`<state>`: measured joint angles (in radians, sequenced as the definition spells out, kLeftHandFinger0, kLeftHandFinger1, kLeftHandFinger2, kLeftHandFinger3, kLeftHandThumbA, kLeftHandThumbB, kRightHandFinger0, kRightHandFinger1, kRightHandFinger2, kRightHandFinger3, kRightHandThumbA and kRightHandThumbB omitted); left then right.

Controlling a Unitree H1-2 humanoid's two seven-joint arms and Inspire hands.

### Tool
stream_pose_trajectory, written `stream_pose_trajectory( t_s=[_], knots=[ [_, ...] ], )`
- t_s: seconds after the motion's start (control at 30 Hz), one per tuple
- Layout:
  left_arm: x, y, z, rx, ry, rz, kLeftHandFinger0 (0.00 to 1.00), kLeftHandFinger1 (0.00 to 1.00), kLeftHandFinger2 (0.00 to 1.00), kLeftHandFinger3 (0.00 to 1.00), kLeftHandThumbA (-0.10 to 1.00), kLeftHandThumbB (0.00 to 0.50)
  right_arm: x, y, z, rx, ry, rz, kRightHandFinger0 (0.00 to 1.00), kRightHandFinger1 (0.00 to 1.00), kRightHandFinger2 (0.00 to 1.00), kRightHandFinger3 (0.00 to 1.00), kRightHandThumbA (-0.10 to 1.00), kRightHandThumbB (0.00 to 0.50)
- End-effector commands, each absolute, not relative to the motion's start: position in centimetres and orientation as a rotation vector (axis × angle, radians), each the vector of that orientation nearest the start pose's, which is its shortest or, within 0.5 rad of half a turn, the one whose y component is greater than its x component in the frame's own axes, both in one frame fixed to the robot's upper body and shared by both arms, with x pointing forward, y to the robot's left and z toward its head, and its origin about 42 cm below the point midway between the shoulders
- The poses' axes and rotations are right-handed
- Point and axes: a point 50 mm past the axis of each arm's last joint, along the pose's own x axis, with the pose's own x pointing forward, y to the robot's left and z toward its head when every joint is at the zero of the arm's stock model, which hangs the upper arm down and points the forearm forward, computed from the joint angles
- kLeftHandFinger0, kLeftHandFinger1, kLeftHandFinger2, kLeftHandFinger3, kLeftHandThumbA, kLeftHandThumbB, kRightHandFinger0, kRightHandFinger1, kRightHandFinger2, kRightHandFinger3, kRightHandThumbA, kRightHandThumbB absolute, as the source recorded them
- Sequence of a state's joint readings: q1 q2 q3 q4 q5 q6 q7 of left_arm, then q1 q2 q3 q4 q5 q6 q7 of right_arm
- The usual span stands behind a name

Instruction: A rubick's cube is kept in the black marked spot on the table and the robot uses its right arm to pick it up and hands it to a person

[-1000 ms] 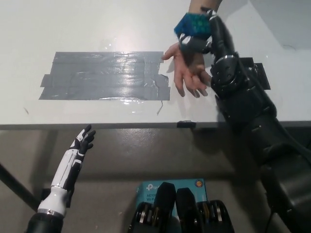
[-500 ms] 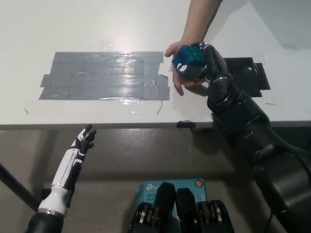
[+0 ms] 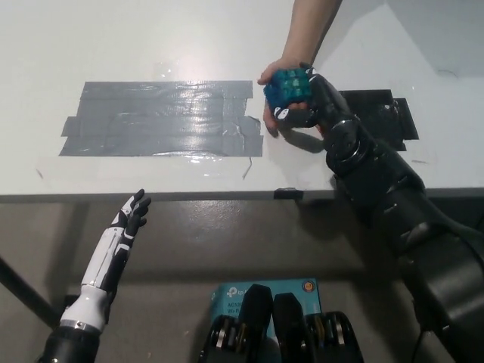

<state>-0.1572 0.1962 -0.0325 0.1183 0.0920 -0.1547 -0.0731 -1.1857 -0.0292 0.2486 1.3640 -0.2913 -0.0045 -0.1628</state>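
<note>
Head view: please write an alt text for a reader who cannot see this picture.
The black right hand releases a blue-green cube into a person's open hand above a white table. Grey tape lies to the left and a black mark to the right. The white left hand rests open below the table edge.

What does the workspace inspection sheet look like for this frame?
Surface: white table, wide grey tape patch, black marked spot bare.
Job's things: Rubik's cube in the person's hand.
Clutter: blue box on the floor.
Hands: right robot hand opening to release the cube; left robot hand open, resting below the table edge.
Cables: a black one hanging by the right arm.
Surroundings: person's forearm reaching in from the top.
</note>
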Motion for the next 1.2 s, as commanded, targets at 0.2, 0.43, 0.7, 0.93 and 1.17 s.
stream_pose_trajectory(
  t_s=[0.2,0.43,0.7,0.93,1.17],
  knots=[
    [34.0,25.4,13.5,0.328,-0.239,-0.164,1.00,1.00,1.00,1.00,0.98,0.195,57.5,-11.8,32.7,-0.627,-0.265,0.080,1.00,1.00,1.00,1.00,0.85,0.500],
    [34.2,25.6,13.9,0.330,-0.238,-0.163,1.00,1.00,1.00,1.00,0.96,0.199,50.9,-16.7,39.4,-0.586,-0.586,-0.008,1.00,1.00,1.00,1.00,0.82,0.467],
    [33.9,25.9,13.2,0.328,-0.224,-0.153,1.00,1.00,1.00,1.00,0.96,0.199,39.7,-23.0,40.2,-0.497,-0.816,0.001,1.00,1.00,1.00,1.00,0.82,0.432],
    [33.0,25.9,12.1,0.322,-0.203,-0.149,1.00,1.00,1.00,1.00,0.93,0.184,31.2,-24.9,34.9,-0.385,-0.878,0.060,1.00,1.00,1.00,1.00,1.00,0.274],
    [32.0,26.0,11.1,0.317,-0.177,-0.148,1.00,1.00,1.00,1.00,0.91,0.184,29.1,-25.2,30.1,-0.281,-0.809,0.067,1.00,1.00,1.00,1.00,1.00,0.236]
  ],
)
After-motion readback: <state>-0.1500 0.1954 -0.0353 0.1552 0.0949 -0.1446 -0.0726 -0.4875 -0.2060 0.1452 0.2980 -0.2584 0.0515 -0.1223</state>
